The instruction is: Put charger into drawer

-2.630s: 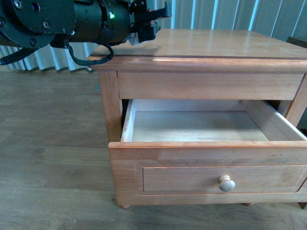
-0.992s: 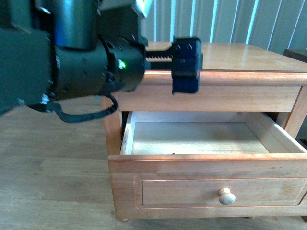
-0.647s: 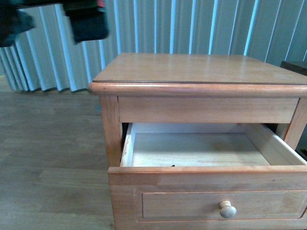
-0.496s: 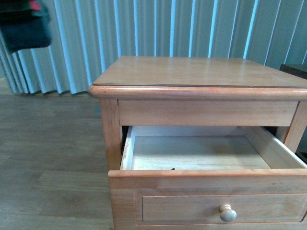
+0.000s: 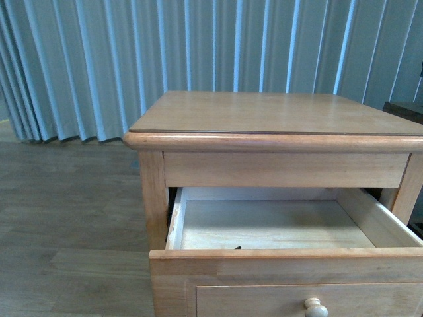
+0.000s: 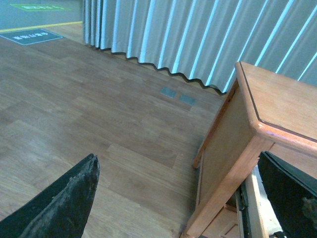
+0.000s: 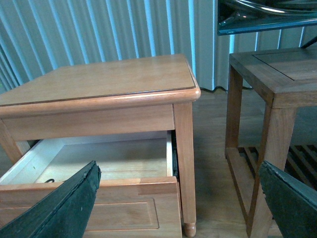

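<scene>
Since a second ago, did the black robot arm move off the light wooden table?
Yes: the left gripper swung left, off the table, out of the front view.

white lettering on dark teal floor sign [image 6: 30, 36], too blurred to read, nothing else legible

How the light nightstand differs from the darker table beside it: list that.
Colour: the nightstand is pale honey wood; the darker table is brown. Build: the nightstand has a boxed body with its drawer pulled open; the darker table is an open frame with a slatted lower shelf. Both are wooden, flat-topped, and stand on the wood floor.
</scene>
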Action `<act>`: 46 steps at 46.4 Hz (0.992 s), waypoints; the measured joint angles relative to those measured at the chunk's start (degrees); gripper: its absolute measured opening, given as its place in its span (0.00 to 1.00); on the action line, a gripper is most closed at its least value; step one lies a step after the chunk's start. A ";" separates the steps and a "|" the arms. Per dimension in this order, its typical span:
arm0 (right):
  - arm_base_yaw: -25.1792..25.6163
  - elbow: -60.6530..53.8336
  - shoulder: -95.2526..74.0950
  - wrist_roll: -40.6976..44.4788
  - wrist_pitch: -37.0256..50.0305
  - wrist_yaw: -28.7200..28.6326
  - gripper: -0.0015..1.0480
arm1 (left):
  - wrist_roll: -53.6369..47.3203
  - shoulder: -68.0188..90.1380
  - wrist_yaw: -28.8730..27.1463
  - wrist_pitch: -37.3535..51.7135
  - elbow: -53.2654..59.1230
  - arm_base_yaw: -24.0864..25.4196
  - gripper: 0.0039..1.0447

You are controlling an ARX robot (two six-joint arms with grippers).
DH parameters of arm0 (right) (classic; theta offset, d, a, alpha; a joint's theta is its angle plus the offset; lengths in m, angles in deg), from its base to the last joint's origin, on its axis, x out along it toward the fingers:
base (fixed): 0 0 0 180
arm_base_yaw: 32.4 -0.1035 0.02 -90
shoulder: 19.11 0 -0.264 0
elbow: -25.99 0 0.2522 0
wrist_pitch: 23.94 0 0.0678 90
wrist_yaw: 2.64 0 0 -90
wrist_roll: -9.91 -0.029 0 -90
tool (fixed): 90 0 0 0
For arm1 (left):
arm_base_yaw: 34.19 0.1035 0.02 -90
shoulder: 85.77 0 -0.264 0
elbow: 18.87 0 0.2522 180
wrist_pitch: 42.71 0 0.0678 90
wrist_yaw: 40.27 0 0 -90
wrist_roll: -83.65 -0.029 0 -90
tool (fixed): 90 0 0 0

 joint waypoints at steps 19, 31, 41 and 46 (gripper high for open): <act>0.00 0.00 -0.07 0.00 0.00 -0.11 0.92 | -13.59 -8.44 29.44 -0.02 6.40 11.08 0.51; 0.00 0.00 -0.07 0.00 0.00 -0.09 0.92 | -14.99 -14.05 35.60 -1.53 10.64 17.42 0.06; 0.00 0.00 -0.07 -0.02 0.00 -0.09 0.92 | -15.50 -18.05 43.95 -3.34 12.81 25.44 0.04; 0.00 0.00 -0.07 0.00 0.00 -0.11 0.92 | -15.56 -20.15 44.30 -4.33 13.84 26.45 0.04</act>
